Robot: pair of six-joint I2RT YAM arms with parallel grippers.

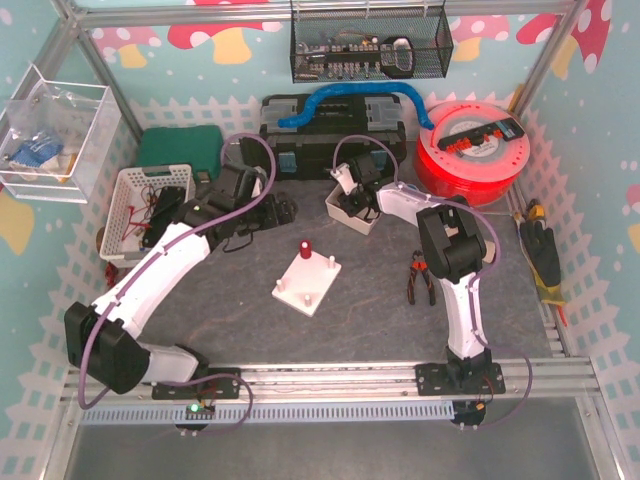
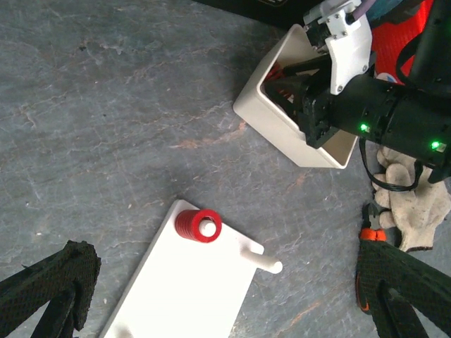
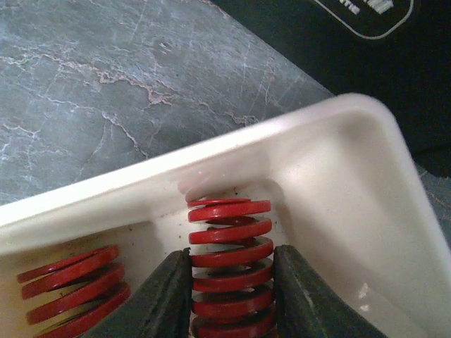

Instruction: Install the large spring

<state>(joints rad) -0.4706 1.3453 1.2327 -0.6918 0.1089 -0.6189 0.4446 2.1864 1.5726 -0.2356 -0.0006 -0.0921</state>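
**Pick-up in the bin; the carry to the peg comes next**

Nearest the arm bases, the white base plate (image 1: pixel 312 285) lies flat in the middle of the table. A red seated spring (image 2: pixel 198 225) is already on one of its pegs, and a bare peg (image 2: pixel 266 263) stands just beside it. The left gripper (image 2: pixel 225 285) hangs behind and to the left of the plate with its fingers wide apart, holding nothing. Pliers (image 1: pixel 418 278) lie to the right of the plate, apart from it.

Farther back, the right gripper (image 3: pixel 232 260) reaches into the white bin (image 3: pixel 338 183). Its two fingers press against opposite sides of a red coil, which I take to be the large spring (image 3: pixel 229 232). The spring lies on its side in the bin, one end close to the wall. A second spring (image 3: pixel 74 278) lies to its left in the same bin.

The step in hand looks like the grasp. The next move calls for a straight lift clear of the bin wall. After that comes a carry to the plate, with the coil's bore lined up over the bare peg before lowering. A tilted spring would likely catch on the peg tip.
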